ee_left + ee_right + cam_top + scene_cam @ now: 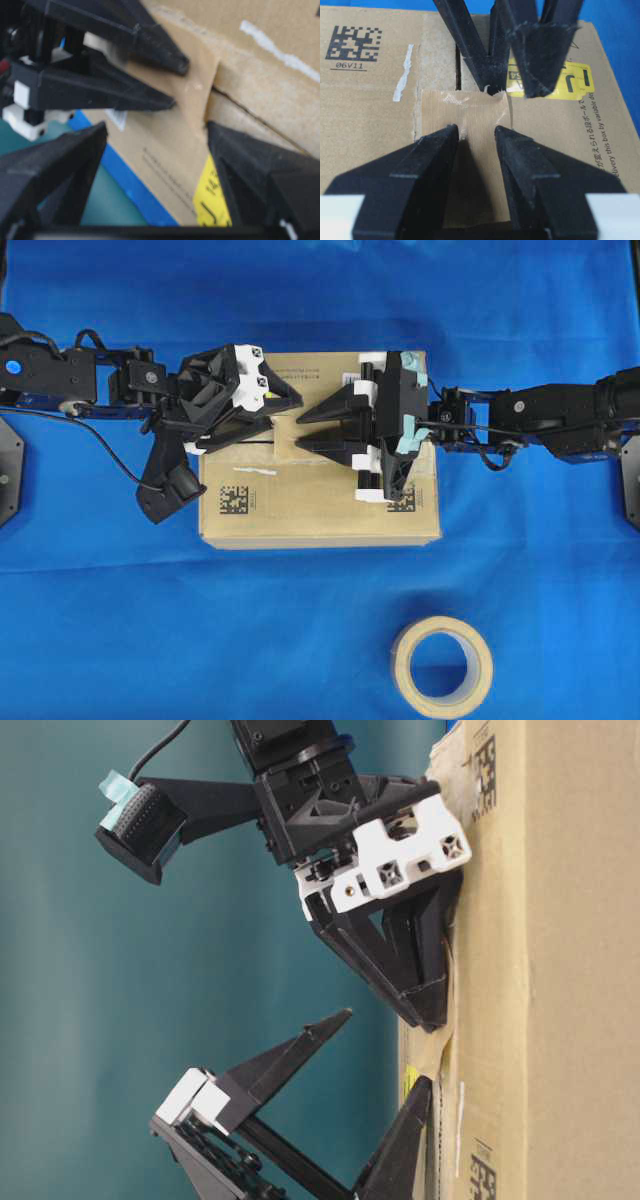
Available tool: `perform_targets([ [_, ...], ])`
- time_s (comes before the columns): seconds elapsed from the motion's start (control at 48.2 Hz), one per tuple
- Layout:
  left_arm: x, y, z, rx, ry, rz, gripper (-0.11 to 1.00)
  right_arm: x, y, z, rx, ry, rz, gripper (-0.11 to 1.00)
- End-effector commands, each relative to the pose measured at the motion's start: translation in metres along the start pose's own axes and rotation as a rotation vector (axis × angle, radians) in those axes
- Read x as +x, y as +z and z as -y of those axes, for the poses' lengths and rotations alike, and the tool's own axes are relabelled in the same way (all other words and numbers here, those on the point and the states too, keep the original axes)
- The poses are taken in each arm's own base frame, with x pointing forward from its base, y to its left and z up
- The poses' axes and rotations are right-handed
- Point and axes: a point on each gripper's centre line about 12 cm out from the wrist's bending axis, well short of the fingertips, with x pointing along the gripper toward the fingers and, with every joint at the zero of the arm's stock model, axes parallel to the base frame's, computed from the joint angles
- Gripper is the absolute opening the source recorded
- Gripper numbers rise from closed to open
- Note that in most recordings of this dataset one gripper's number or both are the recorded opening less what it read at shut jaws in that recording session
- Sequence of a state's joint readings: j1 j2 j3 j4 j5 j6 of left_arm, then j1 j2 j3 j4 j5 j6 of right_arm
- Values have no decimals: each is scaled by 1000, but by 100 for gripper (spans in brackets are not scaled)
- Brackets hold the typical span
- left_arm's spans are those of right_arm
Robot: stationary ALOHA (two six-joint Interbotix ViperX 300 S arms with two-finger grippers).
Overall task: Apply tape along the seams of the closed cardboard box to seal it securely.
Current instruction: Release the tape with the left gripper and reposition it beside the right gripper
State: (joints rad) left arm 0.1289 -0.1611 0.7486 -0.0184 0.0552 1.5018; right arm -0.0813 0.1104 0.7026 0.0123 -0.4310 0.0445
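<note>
Crowded over the cardboard box (320, 510): left gripper (268, 418) and right gripper (312, 428) nose to nose. Open cloth (150, 640) in front, apart from the tape roll (441, 665).

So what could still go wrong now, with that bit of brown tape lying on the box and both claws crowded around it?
The tape looks wrinkled near its far edge, so it may not stick flat over the seam. The left gripper and right gripper stand open with tips very close together; they could bump, or a tip could catch the tape and lift it off the cardboard box.
</note>
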Motion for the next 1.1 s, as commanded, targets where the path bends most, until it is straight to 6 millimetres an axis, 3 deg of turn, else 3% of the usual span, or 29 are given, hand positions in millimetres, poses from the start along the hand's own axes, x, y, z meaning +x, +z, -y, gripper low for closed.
perform_targets([
  [0.0, -5, -1, -11, 10, 14, -3, 77, -2, 6, -2, -2, 4, 12, 40],
  [0.104, -7, -1, -13, 29, -33, -6, 72, -2, 6, -2, -1, 4, 12, 40],
  [0.415, -15, 1, -21, 60, -150, -8, 72, -2, 5, -2, -1, 3, 11, 40],
  [0.746, -35, 12, -30, 9, -32, 27, 72, -3, 4, -1, -1, 3, 8, 40],
  [0.87, -38, 28, -38, -137, 103, 81, 72, -7, 2, -1, 2, 3, 8, 40],
  [1.078, -37, 43, -48, -651, 219, 205, 71, -10, 2, -1, 6, 2, 15, 40],
])
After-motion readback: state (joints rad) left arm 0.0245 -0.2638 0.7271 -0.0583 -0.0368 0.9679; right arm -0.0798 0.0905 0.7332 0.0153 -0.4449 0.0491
